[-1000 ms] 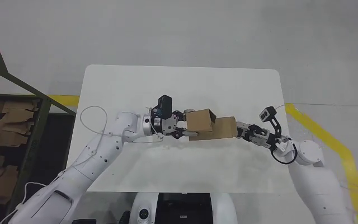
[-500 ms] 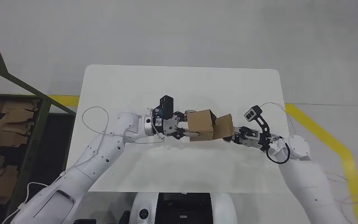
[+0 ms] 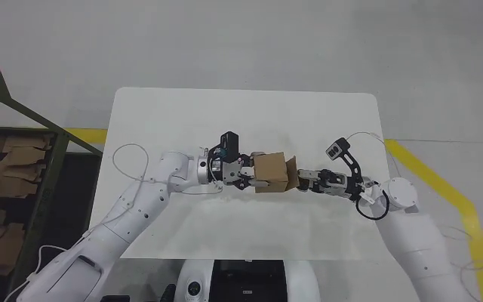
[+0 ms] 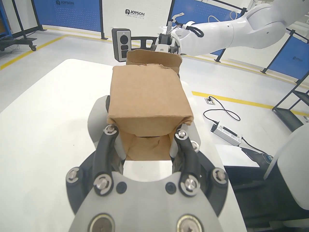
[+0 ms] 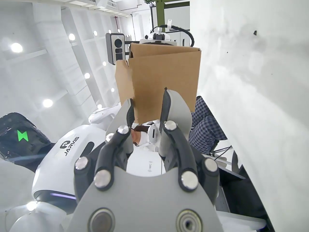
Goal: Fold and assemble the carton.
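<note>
The carton [image 3: 270,172], a squarish box of plain brown corrugated board with matte faces and ragged flap edges, is held in the air over the middle of the table, between the two arms. One end is clenched by the left gripper [image 4: 144,132], whose jaws are pressed against the end flaps from both sides. At the other end the jaws of the right gripper [image 5: 147,100] are parted, with the edge of a folded flap passing between them; whether it is touched there cannot be made out. The carton's inside is largely hidden by the folded flaps. Beneath lies the smooth white table [image 3: 302,121] with rounded corners. Farther off, a yellow floor stripe [image 3: 424,175] is cut off at the side, and flat brown cardboard sheets [image 3: 23,162] are stacked in a dark green rack
</note>
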Available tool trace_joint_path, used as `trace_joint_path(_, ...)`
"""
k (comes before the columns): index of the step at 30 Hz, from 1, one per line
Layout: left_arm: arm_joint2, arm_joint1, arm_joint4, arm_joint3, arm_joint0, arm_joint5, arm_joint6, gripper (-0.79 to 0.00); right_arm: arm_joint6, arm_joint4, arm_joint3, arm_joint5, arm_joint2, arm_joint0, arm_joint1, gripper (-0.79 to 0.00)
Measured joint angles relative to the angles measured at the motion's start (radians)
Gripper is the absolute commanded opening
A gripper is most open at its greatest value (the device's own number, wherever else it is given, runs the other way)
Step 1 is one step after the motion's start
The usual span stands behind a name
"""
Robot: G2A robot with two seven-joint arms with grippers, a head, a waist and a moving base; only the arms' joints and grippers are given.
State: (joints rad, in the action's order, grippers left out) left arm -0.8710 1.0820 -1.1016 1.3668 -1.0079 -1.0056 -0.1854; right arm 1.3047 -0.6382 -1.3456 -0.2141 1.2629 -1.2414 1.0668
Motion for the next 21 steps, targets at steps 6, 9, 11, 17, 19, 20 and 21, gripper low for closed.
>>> trace_joint_path(6, -0.005, 0.002, -0.004, 0.005, -0.004, 0.005, 0.015, -0.419, -0.022, 0.048, -0.037, 0.01, 0.004, -0.009, -0.005, -0.573)
trace_joint_path(9, -0.007, 0.003, -0.007, 0.006, -0.005, 0.003, 0.018, -0.419, -0.032, 0.068, -0.049, 0.017, 0.006, -0.011, -0.008, -0.582)
trace_joint_path(11, -0.009, 0.004, -0.009, 0.007, -0.005, 0.004, 0.019, -0.419, -0.036, 0.075, -0.054, 0.02, 0.006, -0.013, -0.009, -0.588)
trace_joint_path(17, -0.014, 0.006, -0.017, 0.009, -0.009, 0.004, 0.016, -0.416, -0.051, 0.077, -0.059, 0.025, 0.009, -0.014, -0.011, -0.606)
trace_joint_path(19, -0.015, 0.006, -0.022, 0.011, -0.011, 0.003, 0.018, -0.416, -0.053, 0.078, -0.062, 0.025, 0.009, -0.013, -0.011, -0.61)
trace_joint_path(20, -0.014, 0.007, -0.024, 0.011, -0.012, 0.003, 0.02, -0.416, -0.054, 0.081, -0.064, 0.025, 0.008, -0.013, -0.011, -0.613)
trace_joint_path(21, -0.014, 0.007, -0.026, 0.012, -0.012, 0.004, 0.022, -0.416, -0.055, 0.084, -0.067, 0.026, 0.006, -0.012, -0.011, -0.613)
